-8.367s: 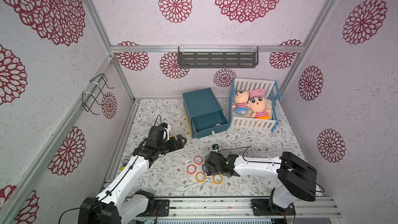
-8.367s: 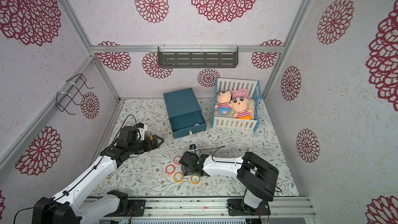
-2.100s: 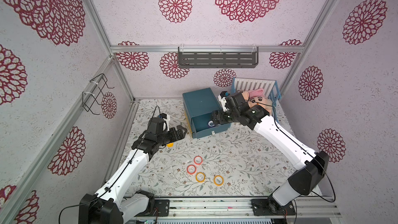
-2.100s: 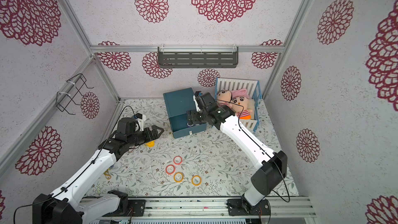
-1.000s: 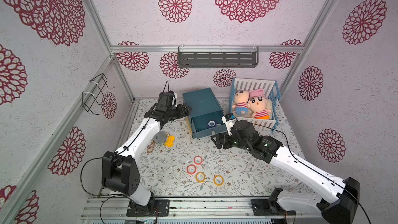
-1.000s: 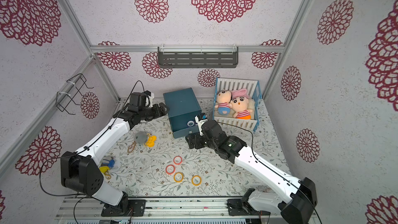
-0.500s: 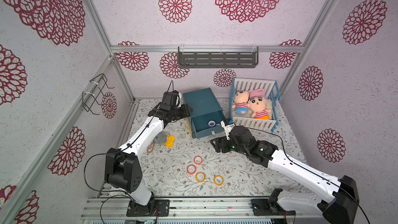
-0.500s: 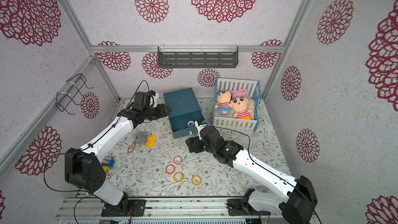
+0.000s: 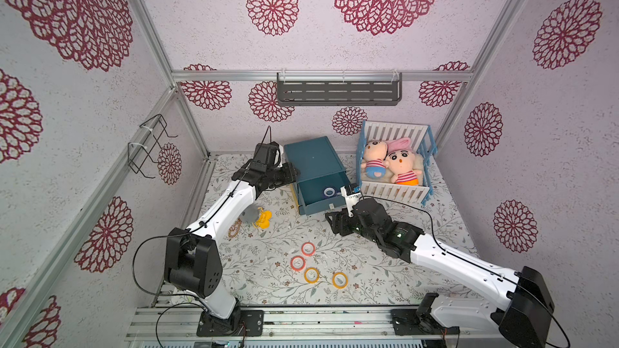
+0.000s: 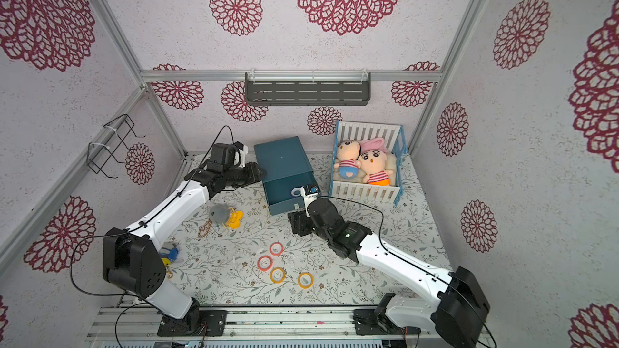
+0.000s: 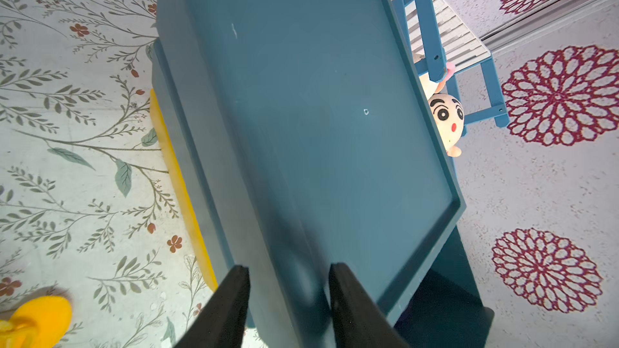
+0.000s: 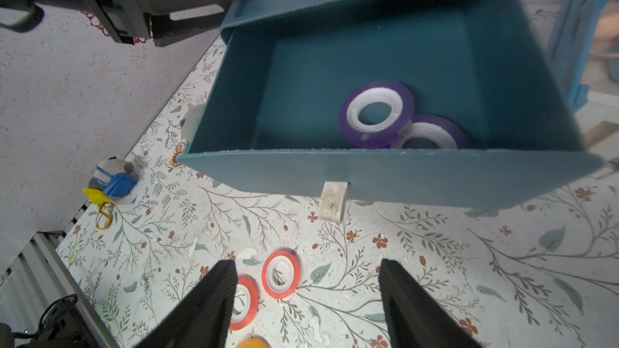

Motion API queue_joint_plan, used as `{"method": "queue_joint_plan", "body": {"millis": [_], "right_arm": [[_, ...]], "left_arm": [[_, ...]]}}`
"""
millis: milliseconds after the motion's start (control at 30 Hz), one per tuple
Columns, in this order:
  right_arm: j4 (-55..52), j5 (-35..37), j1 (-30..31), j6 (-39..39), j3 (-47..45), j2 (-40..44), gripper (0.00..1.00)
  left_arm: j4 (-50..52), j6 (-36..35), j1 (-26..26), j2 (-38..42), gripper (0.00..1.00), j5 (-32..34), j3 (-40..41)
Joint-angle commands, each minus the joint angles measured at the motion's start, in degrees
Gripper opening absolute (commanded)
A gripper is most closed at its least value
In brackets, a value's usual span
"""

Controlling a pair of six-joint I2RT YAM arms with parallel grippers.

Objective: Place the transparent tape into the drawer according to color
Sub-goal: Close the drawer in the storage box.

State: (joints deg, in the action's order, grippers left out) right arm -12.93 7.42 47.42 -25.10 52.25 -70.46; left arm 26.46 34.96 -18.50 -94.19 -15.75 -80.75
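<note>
two purple tape rings point(image 12: 351, 112) lie inside the open blue drawer point(image 12: 402, 175).

Left arm point(image 9: 234, 197) reached cabinet point(image 9: 311, 157); right arm point(image 9: 438, 257) withdrew.

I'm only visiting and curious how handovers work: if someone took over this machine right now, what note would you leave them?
Left gripper: its jaws straddle the top edge of the blue cabinet; I cannot tell whether they are clamped on it.
Right gripper: open and empty, over the mat in front of the open drawer.
Done: both purple tape rings lie in that drawer.
Left: two red-orange rings and two yellow rings lie on the mat, not yet put away by colour.
</note>
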Motion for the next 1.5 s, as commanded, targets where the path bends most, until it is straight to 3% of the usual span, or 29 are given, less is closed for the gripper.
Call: {"method": "queue_joint_plan", "body": {"millis": [0,267,1100,1467], "right_arm": [[5.7,2.3,0.2,1.1,0.3,-0.8,0.69],[9.1,4.2,0.3,2.9,0.9,-3.4,0.59],[19.8,8.1,-0.2,7.1,5.4,-12.3,0.62],[24.5,6.7,-2.6,8.0,8.4,-17.7,0.62]], "left_arm": [[0.5,-1.0,-0.6,-0.5,0.45,-0.2,-1.2],[0.5,-1.1,-0.6,-0.6,0.44,-0.7,-1.1],[0.6,-1.5,-0.6,0.2,0.42,-1.7,-0.3],[0.9,-1.7,-0.5,0.7,0.42,-1.9,-0.1]]}}
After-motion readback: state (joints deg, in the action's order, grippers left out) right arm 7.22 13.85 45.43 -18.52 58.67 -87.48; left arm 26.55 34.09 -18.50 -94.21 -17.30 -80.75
